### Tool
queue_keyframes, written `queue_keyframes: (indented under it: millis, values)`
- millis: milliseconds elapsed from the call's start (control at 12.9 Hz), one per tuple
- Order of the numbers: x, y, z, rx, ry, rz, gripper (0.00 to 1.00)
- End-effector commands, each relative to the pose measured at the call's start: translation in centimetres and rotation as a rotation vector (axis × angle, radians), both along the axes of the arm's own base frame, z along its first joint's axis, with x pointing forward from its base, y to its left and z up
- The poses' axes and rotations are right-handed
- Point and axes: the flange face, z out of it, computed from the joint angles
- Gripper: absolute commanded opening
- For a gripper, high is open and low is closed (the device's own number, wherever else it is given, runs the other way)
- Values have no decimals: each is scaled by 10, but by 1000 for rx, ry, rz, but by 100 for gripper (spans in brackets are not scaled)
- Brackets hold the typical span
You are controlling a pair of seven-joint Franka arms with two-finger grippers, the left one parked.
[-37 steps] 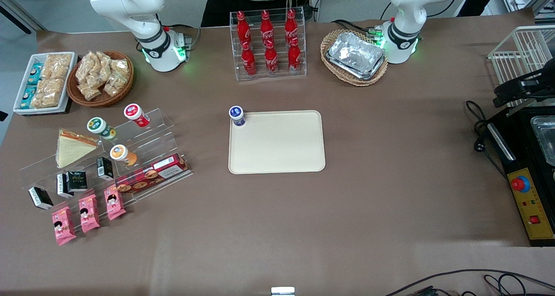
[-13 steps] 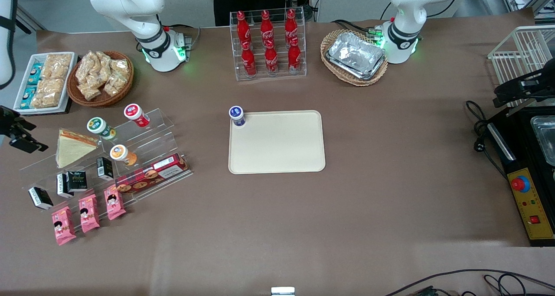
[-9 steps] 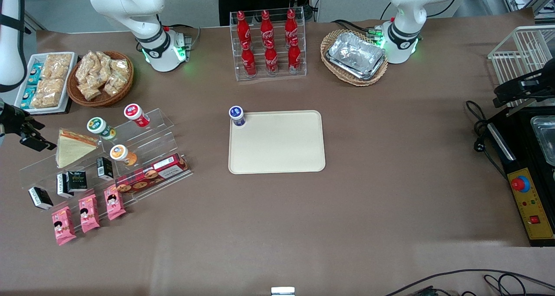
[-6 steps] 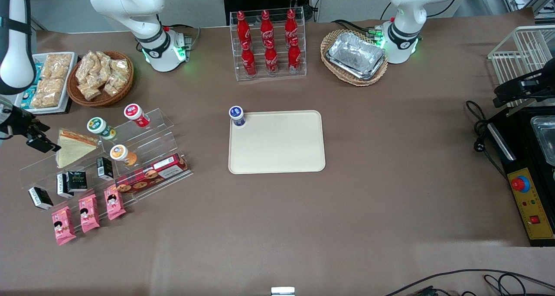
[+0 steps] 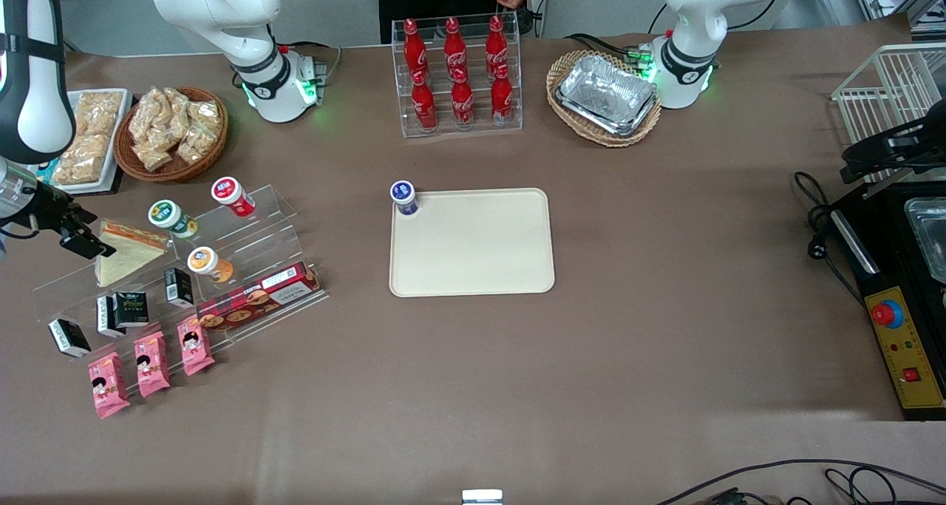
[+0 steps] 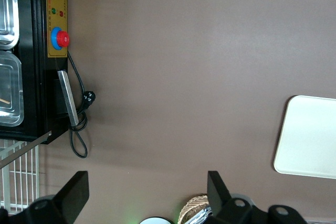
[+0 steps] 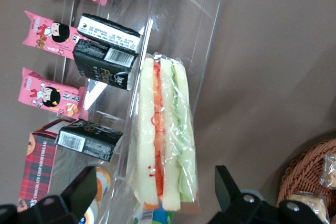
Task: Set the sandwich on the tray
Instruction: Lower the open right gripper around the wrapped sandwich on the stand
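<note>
Cream sandwich (image 7: 165, 145) with orange-red and green filling; beige tray (image 5: 473, 246); brown desk (image 5: 665, 342); black end effector (image 5: 77, 231).

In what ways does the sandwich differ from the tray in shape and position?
The sandwich is a triangular wedge in clear wrap; the tray is a flat rounded rectangle. The sandwich leans on the clear stand toward the working arm's end; the tray lies flat mid-table. The open claw hovers at the sandwich, far from the tray. Both are pale cream.

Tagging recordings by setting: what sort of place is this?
Probably a mock snack counter in a robot lab: cola bottles in an acrylic rack, sandwich on clear tiered shelves, serving tray. The gripper hovers open beside the sandwich.
</note>
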Motion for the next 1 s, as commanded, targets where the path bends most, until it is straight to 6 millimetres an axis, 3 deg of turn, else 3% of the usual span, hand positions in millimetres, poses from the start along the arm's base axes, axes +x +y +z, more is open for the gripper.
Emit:
queue_keyframes:
  millis: [0, 850, 927]
  values:
    - [-10, 3, -6, 6, -29, -20, 100]
    - [-5, 1, -29, -22, -55, -23, 100]
    - [-4, 1, -31, -24, -55, -21, 96]
